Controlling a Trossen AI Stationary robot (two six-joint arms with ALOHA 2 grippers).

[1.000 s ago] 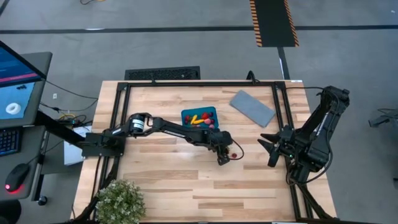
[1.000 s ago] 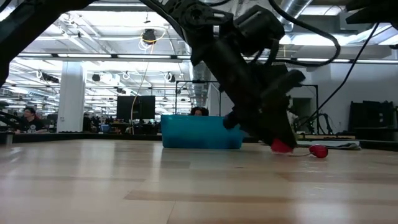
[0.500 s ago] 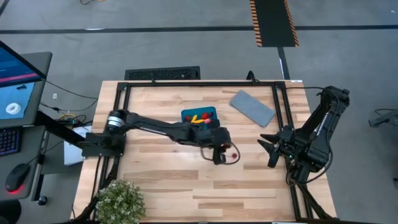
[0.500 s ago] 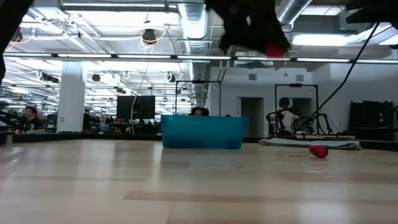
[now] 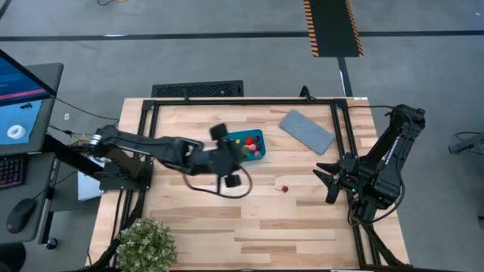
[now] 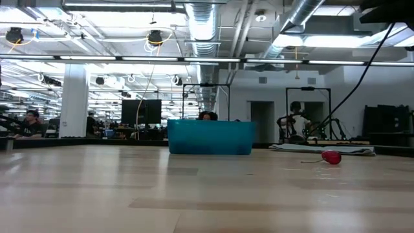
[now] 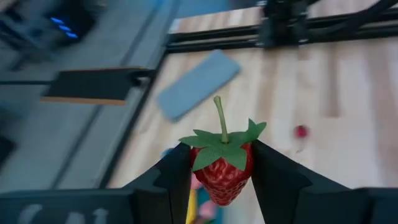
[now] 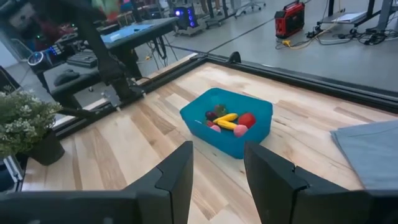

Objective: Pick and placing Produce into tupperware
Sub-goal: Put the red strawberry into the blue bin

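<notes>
Red strawberry (left wrist view): a red plastic strawberry with a green leafy cap and stem (image 7: 221,165) was pinched between the two dark fingers of the left gripper (image 7: 219,177), jaws part-closed onto its sides, well above the tabletop; the folded grey cloth and a small red berry (image 7: 301,131) lay on the wood far below.

High view: the left gripper (image 5: 230,168) hung over the pale wooden table (image 5: 189,219), its fingers over the small teal-blue rounded-rectangle plastic tupperware (image 5: 247,143); the tub already held red, pink and yellow pieces. The stray berry (image 5: 284,188) sat alone on the wood between the two arms.

Low view: the tupperware's wall (image 6: 210,137) stood mid-table, the berry (image 6: 330,156) to one side; only the right gripper showed, at the top right corner.

Right wrist view: the right gripper (image 8: 217,177) waited at the table's right edge, fingers apart and holding nothing, facing the filled tub (image 8: 227,121); a leafy potted plant (image 8: 25,127) stood at the corner.

Risk, early release: I judged that opening now could drop the strawberry outside the tub, since the gripper was still moving high above it.

Risk, slip: the grip was on the fruit's smooth sides only, so a quick swing could shake it loose.

Risk, bounce: released from this height, it could hop out off the heaped pieces.
</notes>
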